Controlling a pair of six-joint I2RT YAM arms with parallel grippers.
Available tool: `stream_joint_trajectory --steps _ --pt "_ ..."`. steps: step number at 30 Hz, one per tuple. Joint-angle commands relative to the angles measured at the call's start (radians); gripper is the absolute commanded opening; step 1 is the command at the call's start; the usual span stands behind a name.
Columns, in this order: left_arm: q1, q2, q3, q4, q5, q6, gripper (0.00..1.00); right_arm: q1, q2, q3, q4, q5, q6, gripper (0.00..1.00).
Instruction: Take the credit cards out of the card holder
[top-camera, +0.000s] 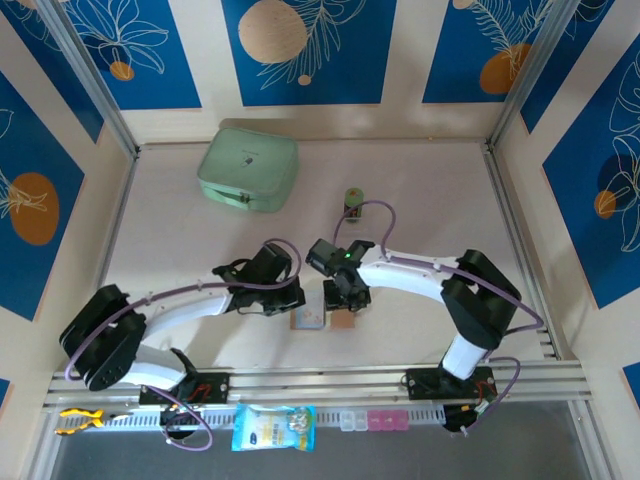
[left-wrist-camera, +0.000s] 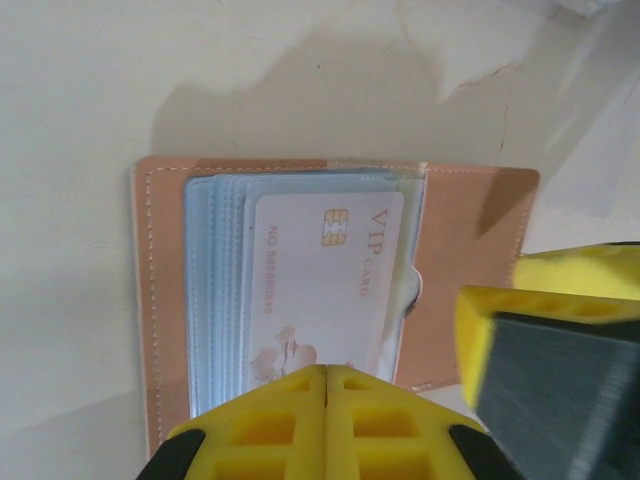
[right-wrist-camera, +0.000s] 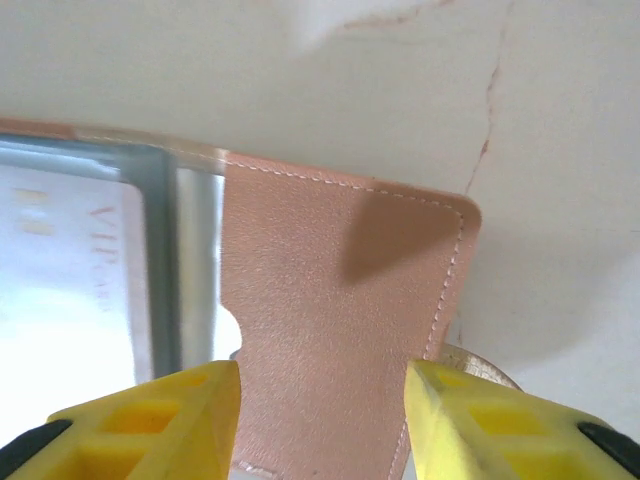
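Pinkish-brown card holder (left-wrist-camera: 470, 230) lies open by the near edge of the bench (top-camera: 430, 200), left end effector (left-wrist-camera: 325, 385) together, right end effector (right-wrist-camera: 322, 378) apart.

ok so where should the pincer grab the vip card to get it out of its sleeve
Take the VIP card at its edge bared by the half-round notch in the clear sleeve, coming from the bare leather flap side. It lies flat inside the sleeve, whose mouth faces that flap, so it should slide out that way.
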Motion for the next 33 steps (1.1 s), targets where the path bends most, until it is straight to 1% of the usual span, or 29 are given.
stream_joint_trajectory --steps 1,6,11,14,18,33 --pt "-0.007 0.020 0.011 0.020 -0.018 -0.004 0.00 -0.028 -0.058 -0.028 0.041 -0.102 -0.008 0.45" --pt "-0.009 0.042 -0.002 0.032 -0.010 0.000 0.00 -0.072 -0.110 -0.083 0.166 -0.260 -0.009 0.39" --pt "-0.012 0.051 -0.019 0.040 -0.018 0.004 0.00 -0.091 -0.123 -0.131 0.274 -0.373 0.014 0.33" --pt "-0.012 0.063 -0.019 0.034 -0.019 0.007 0.00 -0.095 -0.114 -0.158 0.337 -0.417 0.030 0.30" --pt "-0.012 0.077 -0.022 0.029 -0.017 0.012 0.00 -0.094 -0.097 -0.181 0.383 -0.426 0.040 0.26" --pt "-0.013 0.082 -0.049 0.032 -0.019 -0.005 0.00 -0.090 -0.039 -0.236 0.482 -0.430 0.038 0.24"
